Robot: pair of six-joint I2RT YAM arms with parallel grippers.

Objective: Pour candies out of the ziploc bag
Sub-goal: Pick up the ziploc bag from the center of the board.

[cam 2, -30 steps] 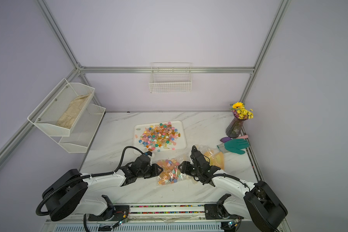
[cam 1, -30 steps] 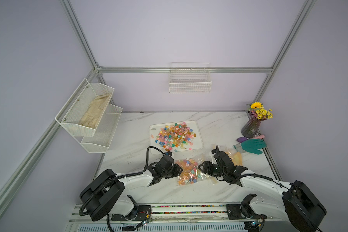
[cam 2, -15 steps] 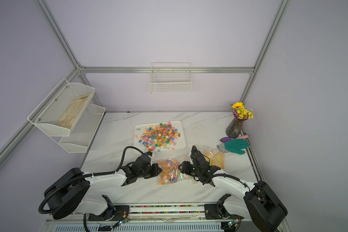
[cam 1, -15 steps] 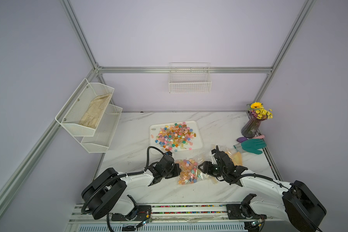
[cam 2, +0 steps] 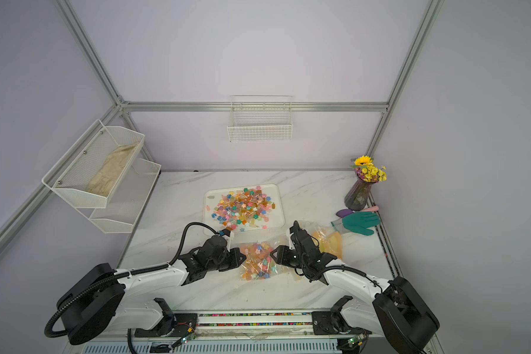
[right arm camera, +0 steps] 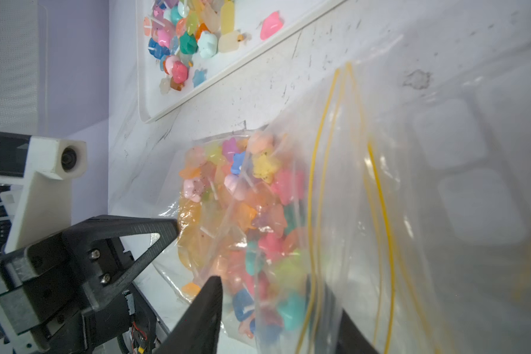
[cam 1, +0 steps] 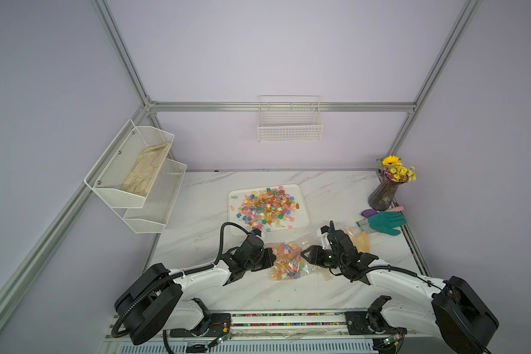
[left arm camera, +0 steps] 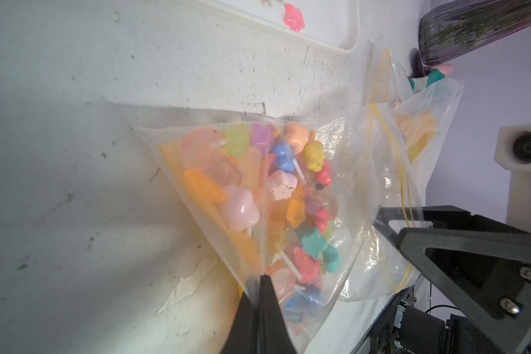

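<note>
Left gripper is clamped tight on the bag, its two black fingers pinching a fold of clear film at the bag's closed end. The right gripper sits at the opposite end, where the yellow zip lines run. Its fingers stand well apart with loose film between them, so it grips nothing firmly.

Taking the white tray as the landmark, the bag lies on the marble table just in front of the tray's near edge, between the two grippers in both top views. Candies fill the pinched half of the bag: pink, amber, blue, teal and yellow flower shapes on thin white sticks, packed together. A far larger heap of the same candies is spread across the tray, and one pink piece lies alone near the tray's near rim.

A second clear bag with something yellowish inside lies off the tray's right near corner, partly under the right arm. Farther right of the tray, a green glove rests on the table, and behind it stands a dark vase of yellow flowers.
</note>
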